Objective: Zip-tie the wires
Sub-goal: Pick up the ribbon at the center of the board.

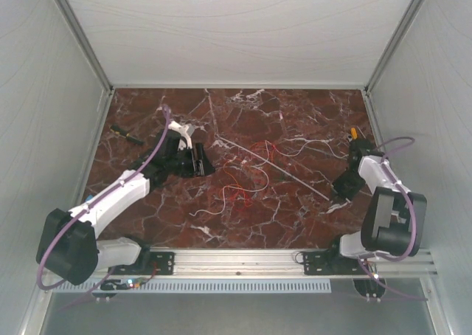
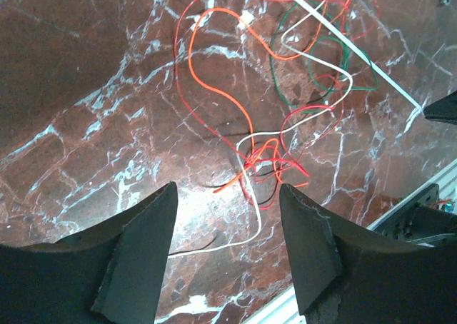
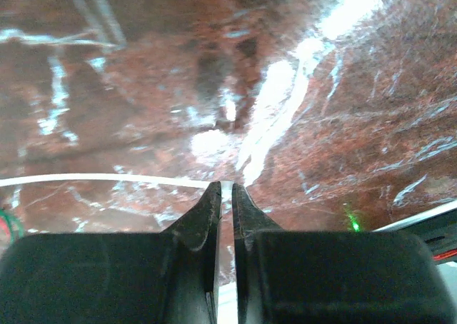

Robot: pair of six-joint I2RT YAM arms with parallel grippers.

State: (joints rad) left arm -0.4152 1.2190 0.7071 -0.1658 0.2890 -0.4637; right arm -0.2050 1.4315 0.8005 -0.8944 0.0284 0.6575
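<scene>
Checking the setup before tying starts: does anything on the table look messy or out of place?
The wires sprawl in a loose tangle mid-table, not gathered, and the zip tie lies slantwise across them, its near end pinched in the right claw. A small dark object sits alone near the far-left edge.

wires [image 1: 243,178] lie in a loose tangle mid-table [image 1: 295,224]. zip tie [image 1: 274,163] crosses their far side on a slant, far-left to near-right. left gripper [image 1: 198,160] just left of the tangle. right gripper [image 1: 335,197] at the tie's near-right end (strip between the jaws). small tool [image 1: 125,134] far left, well apart.
</scene>
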